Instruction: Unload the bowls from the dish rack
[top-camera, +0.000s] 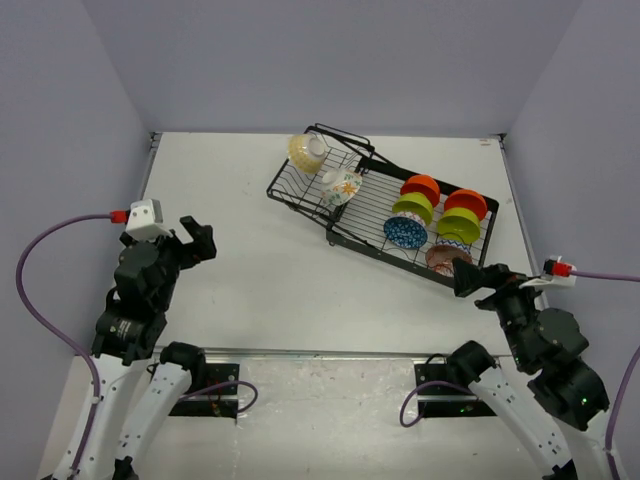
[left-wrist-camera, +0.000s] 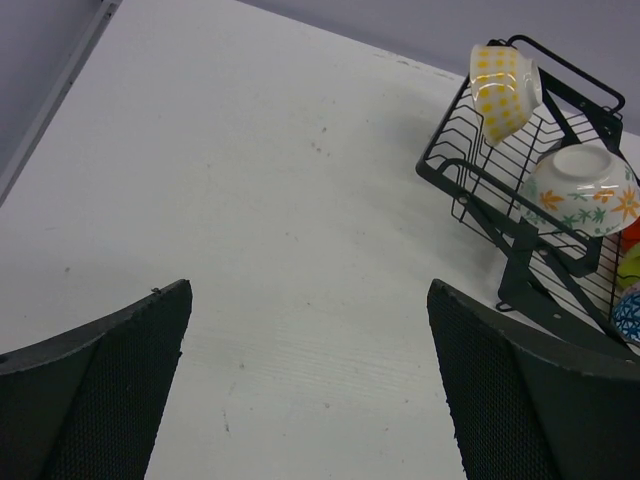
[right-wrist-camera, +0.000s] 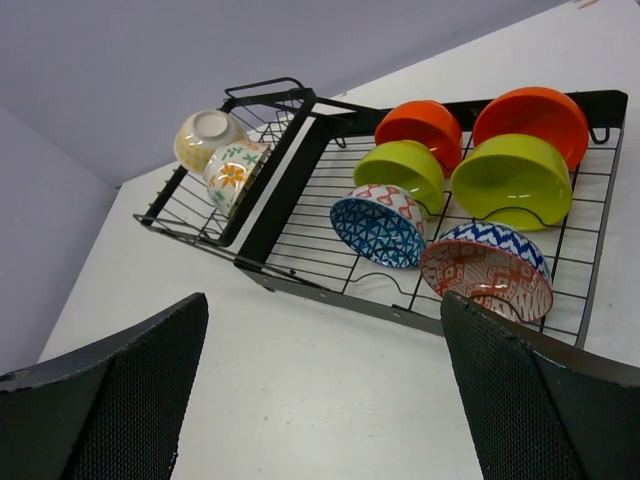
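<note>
Black left gripper (top-camera: 198, 240) & right gripper (top-camera: 468, 278), lower frame, gape empty. Black wire dish rack (top-camera: 372, 212), upper right, holds all small coloured bowls (top-camera: 412, 208). Unloading not begun; next, right one should reach the nearby blue patterned bowl.

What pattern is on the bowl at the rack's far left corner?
The bowl has yellow checks on cream, clearest in the left wrist view.

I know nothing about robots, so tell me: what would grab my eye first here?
The black dish rack at the far right of the table, loaded with bright bowls in orange, lime green and blue pattern. Over the table, the left pincer and right pincer both hang wide open, holding nothing.
</note>
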